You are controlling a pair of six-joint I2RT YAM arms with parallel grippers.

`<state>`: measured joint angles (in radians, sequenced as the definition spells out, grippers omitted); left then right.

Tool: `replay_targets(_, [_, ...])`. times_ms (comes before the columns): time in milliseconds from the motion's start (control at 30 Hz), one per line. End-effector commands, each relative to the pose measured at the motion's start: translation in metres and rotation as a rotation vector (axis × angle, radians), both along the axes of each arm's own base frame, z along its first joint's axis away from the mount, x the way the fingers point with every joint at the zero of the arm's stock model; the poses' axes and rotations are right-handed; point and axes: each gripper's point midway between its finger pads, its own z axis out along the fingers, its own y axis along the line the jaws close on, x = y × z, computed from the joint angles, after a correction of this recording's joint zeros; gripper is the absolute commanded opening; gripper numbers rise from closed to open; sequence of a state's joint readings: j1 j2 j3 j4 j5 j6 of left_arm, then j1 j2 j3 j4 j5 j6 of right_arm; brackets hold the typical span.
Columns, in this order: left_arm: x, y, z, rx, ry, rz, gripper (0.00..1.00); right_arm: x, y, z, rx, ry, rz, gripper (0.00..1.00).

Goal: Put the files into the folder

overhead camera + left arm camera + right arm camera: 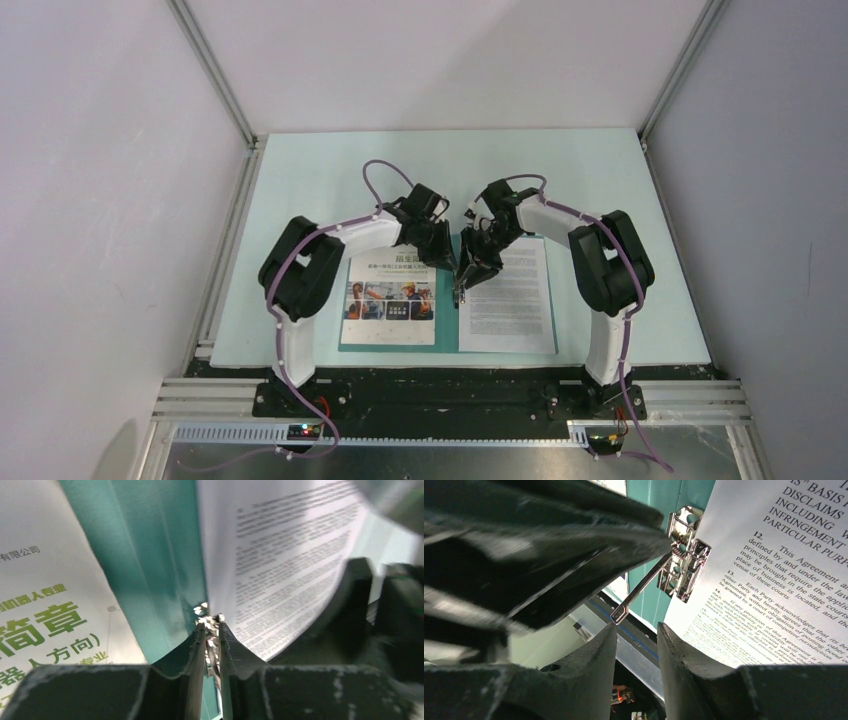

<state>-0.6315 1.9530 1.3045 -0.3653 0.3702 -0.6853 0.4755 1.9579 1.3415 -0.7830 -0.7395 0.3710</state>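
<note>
folder: thin flat teal-green folder (447, 325), open flat at the near middle of the pale green counter (320, 170), between the two arms
files: white brochure sheet with photos and green heading (390, 300) on the left half; white sheet of dense black text (512, 310) on the right half, its inner edge curling up at the spine
clip: small shiny metal clip (684, 555) about midway along the spine, touching the text sheet's edge, its wire lever (641, 587) raised
left claw (210, 628): nearly closed, clip metal in the slit between the fingers; looks pinched
right claw (636, 627): fingers apart, holding nothing; lever tip just above the gap
step: working the clip open so paper can go under. Sheets are laid on the folder, not yet clamped, by the look of it
next: keep the lever up, slide the text sheet's edge under the clamp, bring the brochure across too, then release
risk: lever snapping shut early, creasing the curled edge
</note>
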Motion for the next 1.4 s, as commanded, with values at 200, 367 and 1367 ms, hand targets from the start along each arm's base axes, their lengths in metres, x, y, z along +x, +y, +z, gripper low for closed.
replay_targets(200, [0.001, 0.002, -0.008, 0.035, 0.042, 0.017, 0.21, 0.010, 0.002, 0.014, 0.028, -0.046, -0.004, 0.40])
replay_targets(367, [-0.001, 0.001, -0.014, 0.038, 0.061, 0.013, 0.21, 0.010, 0.004, 0.012, 0.028, -0.043, -0.002, 0.39])
replay_targets(1367, [-0.004, 0.002, -0.032, 0.061, 0.118, 0.033, 0.10, -0.004, 0.023, 0.007, 0.072, 0.037, 0.019, 0.35])
